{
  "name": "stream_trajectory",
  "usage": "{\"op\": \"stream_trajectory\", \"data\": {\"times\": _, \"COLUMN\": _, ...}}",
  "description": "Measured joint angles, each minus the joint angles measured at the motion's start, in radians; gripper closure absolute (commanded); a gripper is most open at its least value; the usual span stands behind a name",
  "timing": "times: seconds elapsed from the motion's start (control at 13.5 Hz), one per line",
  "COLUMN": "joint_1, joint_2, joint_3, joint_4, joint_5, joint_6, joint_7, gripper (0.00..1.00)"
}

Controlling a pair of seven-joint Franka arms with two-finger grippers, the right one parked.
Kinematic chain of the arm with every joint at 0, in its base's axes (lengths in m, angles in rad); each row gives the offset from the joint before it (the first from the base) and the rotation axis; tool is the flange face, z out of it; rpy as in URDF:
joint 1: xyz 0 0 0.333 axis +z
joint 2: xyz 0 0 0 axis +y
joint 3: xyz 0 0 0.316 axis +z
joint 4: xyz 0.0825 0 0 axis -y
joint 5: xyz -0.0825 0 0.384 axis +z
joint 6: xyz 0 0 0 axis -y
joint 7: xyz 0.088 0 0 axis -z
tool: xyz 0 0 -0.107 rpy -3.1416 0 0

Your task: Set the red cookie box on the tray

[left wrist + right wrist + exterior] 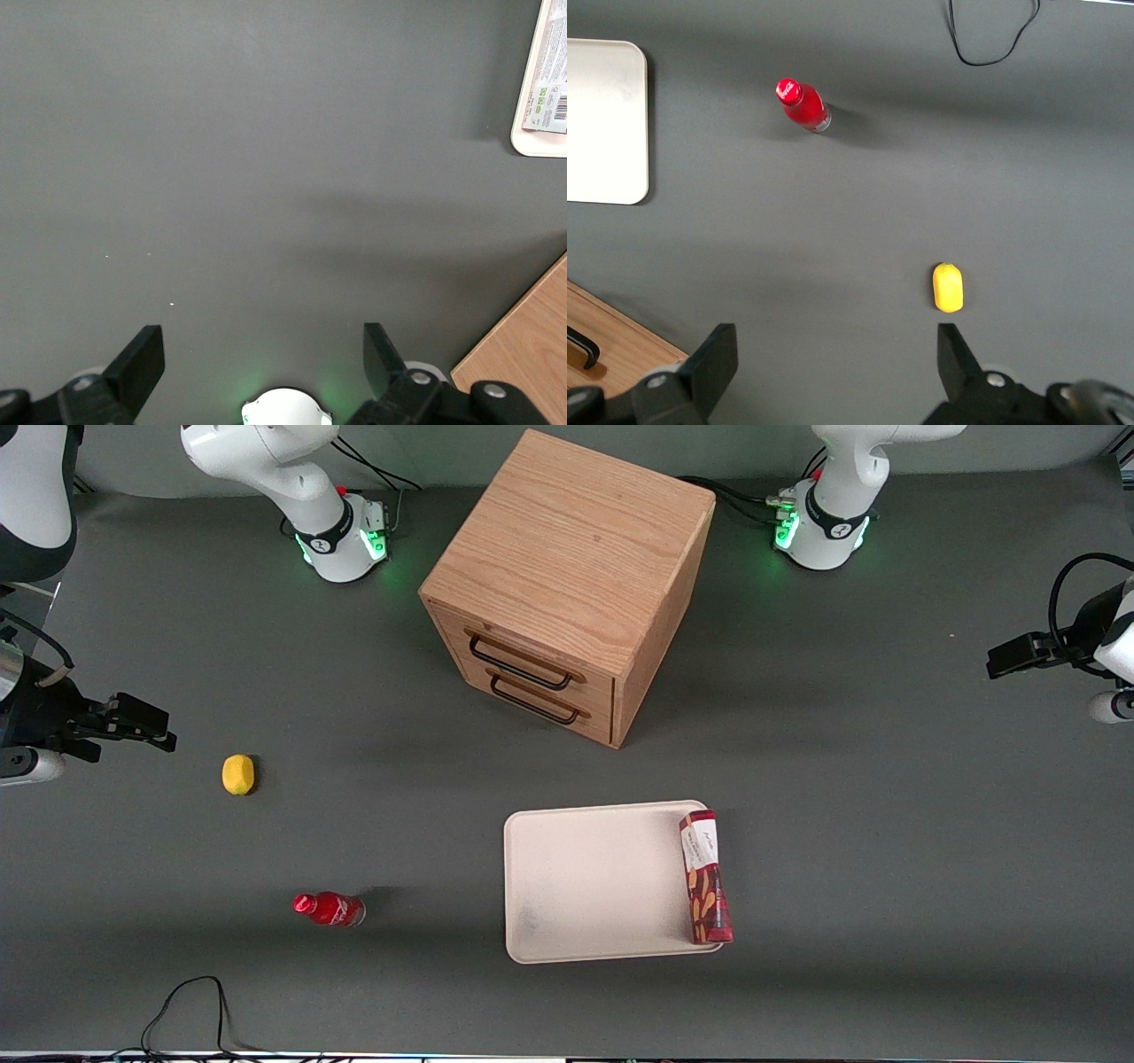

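The claw hangs over bare grey worktop at the working arm's end, its two black fingers spread wide with nothing between them — it grips nothing. Well away from it, nearer the front camera and toward the middle of the worktop, lies the tray, cream-white and flat. The red cookie box rests on the tray, lying along the edge closest to the claw's end, its white label panel at the end farther from the front camera; its long side sits right at the rim, perhaps a little over it. From the claw's own camera only a corner of the tray and a sliver of the box's printed panel show.

The wooden drawer cabinet stands farther from the front camera than the tray. Toward the parked arm's end — far from the claw — sit a small red bottle and a yellow lemon.
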Motion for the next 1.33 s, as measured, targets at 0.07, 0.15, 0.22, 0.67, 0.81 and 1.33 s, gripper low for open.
{"op": "stream_trajectory", "data": {"times": 0.07, "joint_1": 0.000, "joint_2": 0.001, "joint_3": 0.000, "joint_4": 0.000, "joint_5": 0.000, "joint_6": 0.000, "joint_7": 0.000, "gripper": 0.00}}
{"op": "stream_trajectory", "data": {"times": 0.15, "joint_1": 0.000, "joint_2": 0.001, "joint_3": 0.000, "joint_4": 0.002, "joint_5": 0.000, "joint_6": 0.000, "joint_7": 0.000, "gripper": 0.00}}
{"op": "stream_trajectory", "data": {"times": 0.22, "joint_1": 0.000, "joint_2": 0.001, "joint_3": 0.000, "joint_4": 0.003, "joint_5": 0.000, "joint_6": 0.000, "joint_7": 0.000, "gripper": 0.00}}
{"op": "stream_trajectory", "data": {"times": 0.67, "joint_1": 0.000, "joint_2": 0.001, "joint_3": 0.000, "joint_4": 0.004, "joint_5": -0.001, "joint_6": 0.000, "joint_7": 0.001, "gripper": 0.00}}
{"op": "stream_trajectory", "data": {"times": 0.81, "joint_1": -0.001, "joint_2": 0.002, "joint_3": 0.000, "joint_4": 0.004, "joint_5": -0.001, "joint_6": 0.000, "joint_7": 0.001, "gripper": 0.00}}
{"op": "stream_trajectory", "data": {"times": 1.33, "joint_1": -0.003, "joint_2": 0.006, "joint_3": 0.001, "joint_4": 0.004, "joint_5": -0.002, "joint_6": 0.000, "joint_7": 0.037, "gripper": 0.00}}
